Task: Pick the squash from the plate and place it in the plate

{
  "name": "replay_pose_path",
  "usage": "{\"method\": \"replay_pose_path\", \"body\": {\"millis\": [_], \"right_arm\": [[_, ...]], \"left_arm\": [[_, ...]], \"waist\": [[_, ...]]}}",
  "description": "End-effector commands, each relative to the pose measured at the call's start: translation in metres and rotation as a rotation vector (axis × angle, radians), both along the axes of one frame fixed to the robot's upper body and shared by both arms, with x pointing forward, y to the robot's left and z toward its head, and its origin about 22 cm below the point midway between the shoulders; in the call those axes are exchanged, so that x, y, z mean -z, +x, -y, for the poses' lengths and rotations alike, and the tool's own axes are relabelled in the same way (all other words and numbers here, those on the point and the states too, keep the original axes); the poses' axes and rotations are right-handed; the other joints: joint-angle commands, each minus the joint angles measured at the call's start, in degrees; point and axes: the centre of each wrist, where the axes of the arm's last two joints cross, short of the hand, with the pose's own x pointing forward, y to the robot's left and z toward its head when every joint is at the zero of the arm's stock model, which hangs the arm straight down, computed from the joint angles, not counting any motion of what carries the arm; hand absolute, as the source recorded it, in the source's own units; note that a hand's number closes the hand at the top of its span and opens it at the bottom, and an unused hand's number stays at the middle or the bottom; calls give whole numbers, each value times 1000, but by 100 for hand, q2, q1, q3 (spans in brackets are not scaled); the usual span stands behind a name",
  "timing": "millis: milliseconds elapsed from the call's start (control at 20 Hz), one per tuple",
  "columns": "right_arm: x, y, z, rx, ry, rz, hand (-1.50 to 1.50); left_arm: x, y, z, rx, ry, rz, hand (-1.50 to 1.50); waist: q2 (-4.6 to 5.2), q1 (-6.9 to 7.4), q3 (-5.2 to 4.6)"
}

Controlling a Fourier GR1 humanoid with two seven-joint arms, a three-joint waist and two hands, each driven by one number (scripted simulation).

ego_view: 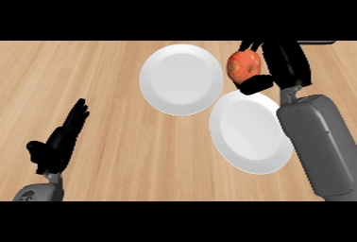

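Note:
An orange-red squash [243, 65] hangs in my right hand [279, 66], whose thumb and fingers curl round it above the counter. It sits just right of the upper white plate [180, 79] and above the far rim of the lower white plate [247, 134]. Both plates are bare. My right forearm crosses the right side of the lower plate and hides part of its rim. My left hand [61, 139] rests open at the lower left, fingers straight and pointing up, well away from both plates.
The wooden counter [105, 71] stretches across the whole view. The two plates nearly touch at their rims near the middle of the view.

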Motion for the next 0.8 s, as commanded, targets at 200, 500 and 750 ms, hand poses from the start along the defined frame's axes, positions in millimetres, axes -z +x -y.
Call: {"method": "replay_pose_path", "body": {"millis": [200, 500, 750], "right_arm": [[6, 40, -61, -79, 19, -67, 150], [47, 52, -116, -66, 38, -92, 150], [41, 60, -114, 32, 241, -78, 150]], "left_arm": [[6, -3, 7, 1, 0, -11, 0], [5, 3, 4, 7, 20, 2, 0], [1, 6, 21, 44, 2, -2, 0]], "waist": [[9, 19, 1], [56, 158, 1], [59, 255, 6]]}}
